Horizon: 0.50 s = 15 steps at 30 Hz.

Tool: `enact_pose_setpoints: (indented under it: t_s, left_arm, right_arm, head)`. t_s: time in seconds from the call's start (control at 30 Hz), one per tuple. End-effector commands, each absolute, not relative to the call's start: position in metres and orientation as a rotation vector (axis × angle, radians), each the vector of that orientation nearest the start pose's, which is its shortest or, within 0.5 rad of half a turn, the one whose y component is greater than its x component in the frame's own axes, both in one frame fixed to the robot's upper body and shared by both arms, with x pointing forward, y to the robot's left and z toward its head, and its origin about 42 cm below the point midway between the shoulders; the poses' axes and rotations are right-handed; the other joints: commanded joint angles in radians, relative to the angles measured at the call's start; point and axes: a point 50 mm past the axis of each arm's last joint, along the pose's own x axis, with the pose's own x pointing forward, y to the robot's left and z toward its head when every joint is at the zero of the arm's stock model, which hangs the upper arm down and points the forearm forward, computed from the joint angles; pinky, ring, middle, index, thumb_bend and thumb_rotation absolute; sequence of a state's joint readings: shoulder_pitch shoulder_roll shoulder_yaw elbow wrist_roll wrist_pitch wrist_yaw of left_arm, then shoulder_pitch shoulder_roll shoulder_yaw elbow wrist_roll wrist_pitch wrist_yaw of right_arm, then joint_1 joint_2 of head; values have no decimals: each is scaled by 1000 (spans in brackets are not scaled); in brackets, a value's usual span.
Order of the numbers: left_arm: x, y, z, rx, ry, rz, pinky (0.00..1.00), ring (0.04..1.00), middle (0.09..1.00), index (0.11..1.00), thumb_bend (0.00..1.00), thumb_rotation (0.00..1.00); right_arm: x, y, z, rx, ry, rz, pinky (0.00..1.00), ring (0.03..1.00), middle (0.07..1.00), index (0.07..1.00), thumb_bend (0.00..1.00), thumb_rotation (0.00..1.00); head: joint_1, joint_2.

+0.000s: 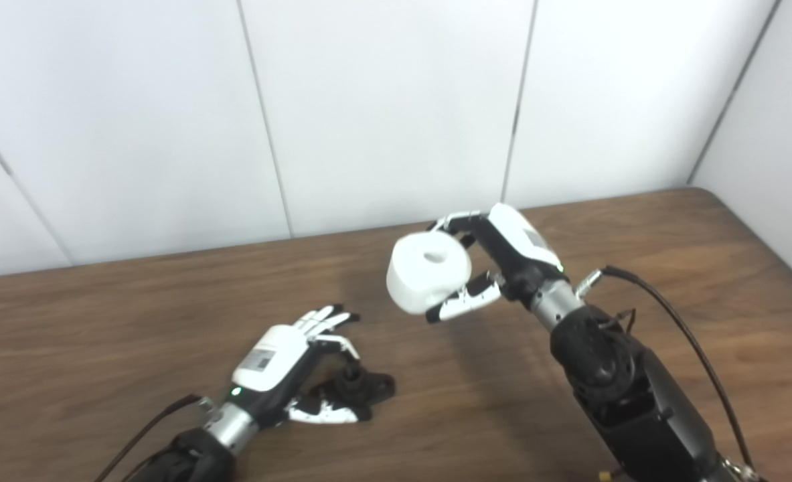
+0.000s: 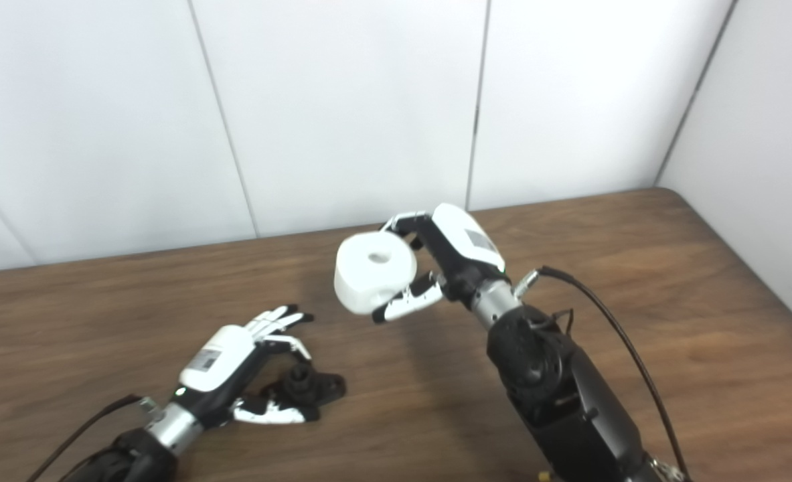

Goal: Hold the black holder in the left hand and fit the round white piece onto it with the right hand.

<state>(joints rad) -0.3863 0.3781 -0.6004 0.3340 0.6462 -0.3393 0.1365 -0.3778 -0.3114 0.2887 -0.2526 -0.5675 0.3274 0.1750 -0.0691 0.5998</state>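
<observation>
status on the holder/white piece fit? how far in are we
Done: the right hand has the round white piece lifted off the table. In hand: the left hand is gripping the black holder between thumb and finger. Left: lift the holder, then fit the piece on.

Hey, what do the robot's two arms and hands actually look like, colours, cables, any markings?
Both hands, left hand and right hand, have glossy white backs bearing a small grey label, and black-and-white fingers. Each has a small green light near a silver metal wrist. The forearms are bulky matte black. A black cable loops beside the right arm; another trails from the left wrist.
</observation>
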Motion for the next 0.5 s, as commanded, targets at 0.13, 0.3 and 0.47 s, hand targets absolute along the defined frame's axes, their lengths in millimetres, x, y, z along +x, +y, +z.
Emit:
enact_pose_setpoints:
  t_s: [0.13, 0.3, 0.47]
  left_arm:
    - [303, 186, 22, 1174, -158, -830, 955, 974, 909, 485, 524, 59]
    - [303, 183, 22, 1160, -142, -828, 965, 978, 909, 485, 524, 58]
    - [302, 180, 23, 1164, -145, -833, 968, 984, 917, 485, 524, 59]
  right_arm:
    - [359, -173, 272, -906, -412, 251, 697, 751, 745, 480, 525, 133]
    - [359, -163, 270, -886, -425, 287, 738, 756, 745, 480, 524, 132]
    - [359, -157, 264, -895, -429, 314, 749, 766, 751, 480, 523, 135]
  head:
    - [22, 10]
    - [32, 16]
    - [36, 20]
